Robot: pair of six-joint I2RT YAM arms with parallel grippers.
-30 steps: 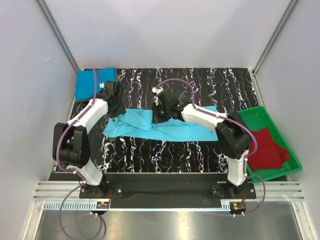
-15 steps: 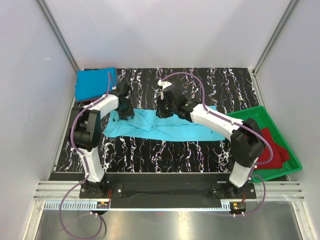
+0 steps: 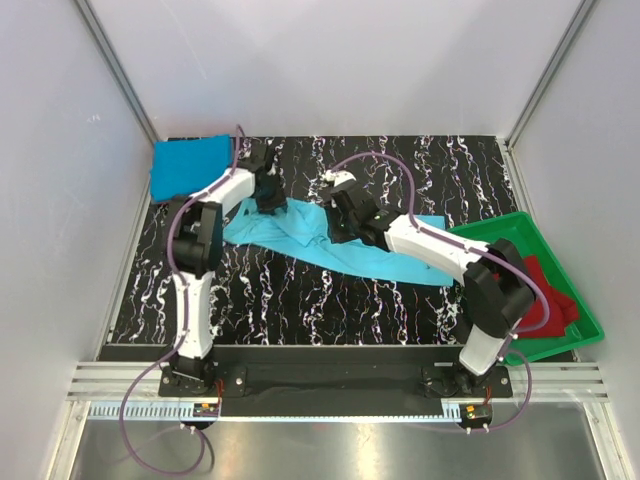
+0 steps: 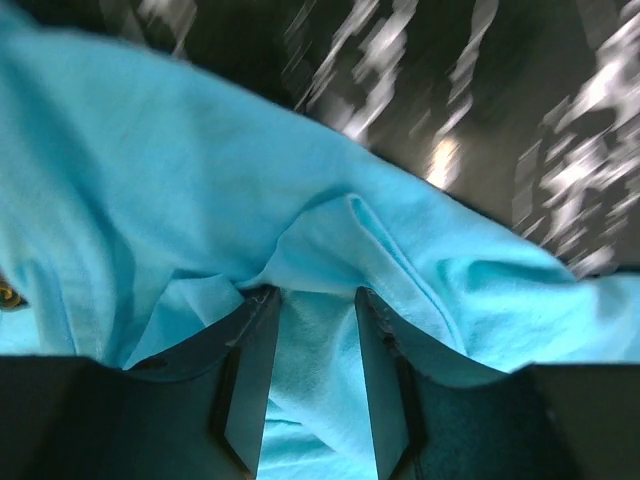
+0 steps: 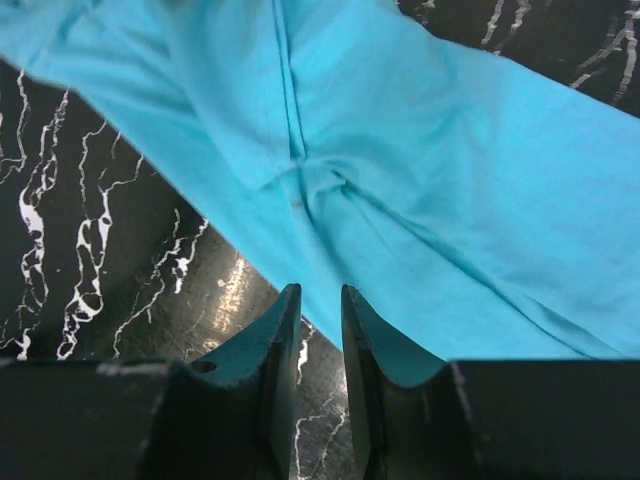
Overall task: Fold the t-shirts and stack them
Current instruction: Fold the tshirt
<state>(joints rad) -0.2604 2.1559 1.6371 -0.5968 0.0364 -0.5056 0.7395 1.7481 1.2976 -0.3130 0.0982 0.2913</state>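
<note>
Turquoise t-shirt (image 3: pixel 400 262): light, limp cloth that creases readily and has nothing to break (best taken by a hem or seam). It lies rumpled across the bench (image 3: pixel 420 165). Left hand (image 4: pixel 315 295) is pushing, part open, on a puckered fold at its left end. Right hand (image 5: pixel 318 290) is hovering empty above its middle.

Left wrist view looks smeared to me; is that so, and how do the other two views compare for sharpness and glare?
Left wrist view: yes, motion-smeared; the table has its white veins streaked into blobs, and the light turquoise t-shirt looks soft. Right wrist view: sharp, veins crisp, one small glare patch on the table near the shirt's edge. Top external view: in focus, evenly lit, no strong glare.
</note>
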